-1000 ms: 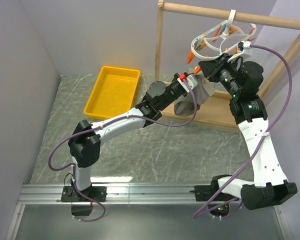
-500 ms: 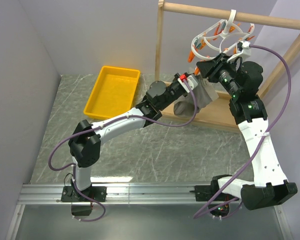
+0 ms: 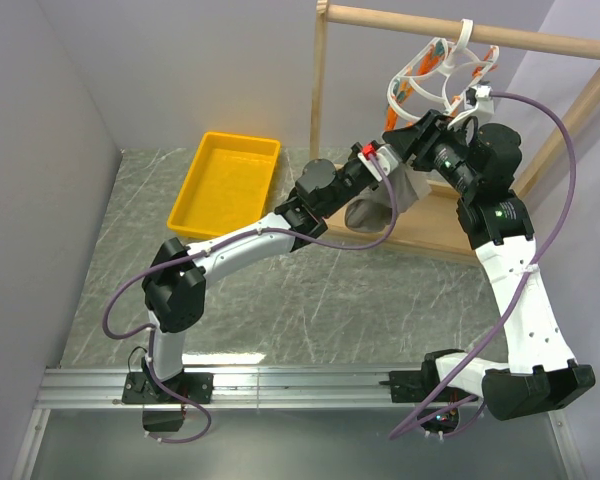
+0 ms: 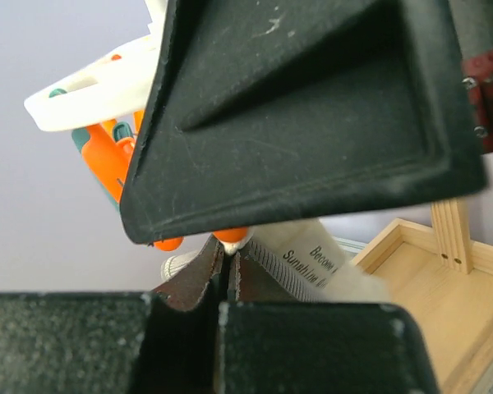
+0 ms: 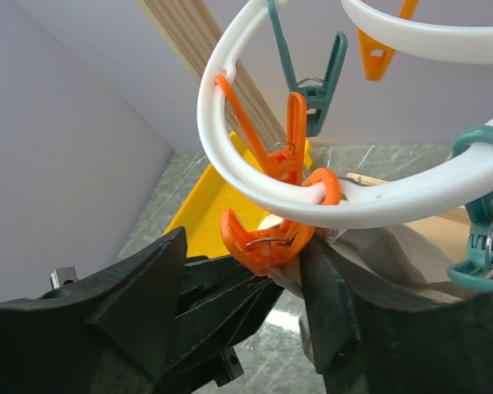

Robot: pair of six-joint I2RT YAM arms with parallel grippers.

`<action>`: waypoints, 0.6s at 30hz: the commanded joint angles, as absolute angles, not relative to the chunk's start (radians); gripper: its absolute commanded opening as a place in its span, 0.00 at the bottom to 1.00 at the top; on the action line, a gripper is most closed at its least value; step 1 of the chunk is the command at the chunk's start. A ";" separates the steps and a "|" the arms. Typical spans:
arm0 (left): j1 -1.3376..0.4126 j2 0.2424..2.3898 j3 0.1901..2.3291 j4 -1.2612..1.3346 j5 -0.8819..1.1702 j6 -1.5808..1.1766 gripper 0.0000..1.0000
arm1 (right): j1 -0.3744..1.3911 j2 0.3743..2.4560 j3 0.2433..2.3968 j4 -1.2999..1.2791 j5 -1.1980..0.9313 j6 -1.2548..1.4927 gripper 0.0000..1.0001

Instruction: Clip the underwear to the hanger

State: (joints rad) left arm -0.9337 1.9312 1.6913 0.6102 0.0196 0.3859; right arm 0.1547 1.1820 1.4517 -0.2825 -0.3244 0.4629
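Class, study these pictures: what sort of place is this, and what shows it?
Probably a robotics lab bench, not a home: a left arm and a right arm bolted to a metal rail, plain walls boxing in the table, and a wooden rack holding a peg hanger as a laundry prop.

One underwear (image 3: 363, 213), one hanger (image 5: 209, 115), one yellow tray (image 3: 225, 185), one wooden rack (image 3: 430, 20)

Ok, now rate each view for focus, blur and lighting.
Top external: sharp, evenly lit, soft shadows on the table. Left wrist: a black slab close to the lens blocks the upper frame; the hanger is soft, the underwear label readable. Right wrist: orange clothespin crisp, near fingers dark.
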 commanded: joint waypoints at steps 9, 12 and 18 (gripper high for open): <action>-0.911 1.885 1.689 0.670 -0.046 0.301 0.31 | 0.149 1.117 1.491 -0.380 -0.302 0.387 0.72; -0.904 1.852 1.652 0.666 -0.046 0.293 0.40 | 0.143 1.101 1.508 -0.417 -0.302 0.353 0.74; -0.887 1.780 1.576 0.620 -0.026 0.239 0.48 | 0.126 1.075 1.526 -0.465 -0.279 0.319 0.76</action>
State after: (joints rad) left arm -0.8951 1.8778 1.5951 0.6044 -0.0273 0.2913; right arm 0.1406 1.1126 1.4815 -0.4442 -0.2989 0.3573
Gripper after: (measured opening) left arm 0.475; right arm 0.754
